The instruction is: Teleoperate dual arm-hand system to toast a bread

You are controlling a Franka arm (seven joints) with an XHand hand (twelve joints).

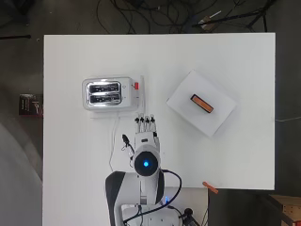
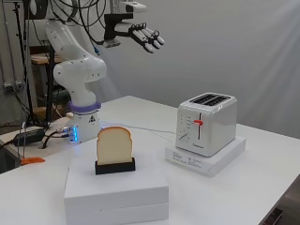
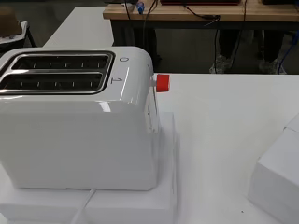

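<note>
A slice of bread (image 2: 114, 145) stands upright in a black holder (image 2: 115, 166) on a white box (image 2: 117, 190); from overhead the bread (image 1: 201, 103) shows edge-on on that box (image 1: 221, 115), right of the middle. The white toaster (image 1: 107, 93) with two empty slots and a red lever (image 1: 136, 85) sits on a white base at the left; it also shows in the side view (image 2: 206, 124) and fills the left half of the wrist view (image 3: 79, 121). The hand (image 2: 145, 36) hangs high above the table, fingers straight, holding nothing; from overhead the hand (image 1: 146, 125) lies just below the toaster's right end.
The toaster's white cable (image 1: 113, 141) runs down the table toward the arm's base. A small orange object (image 1: 210, 187) lies at the table's near edge. The table edge on the right is far from the hand.
</note>
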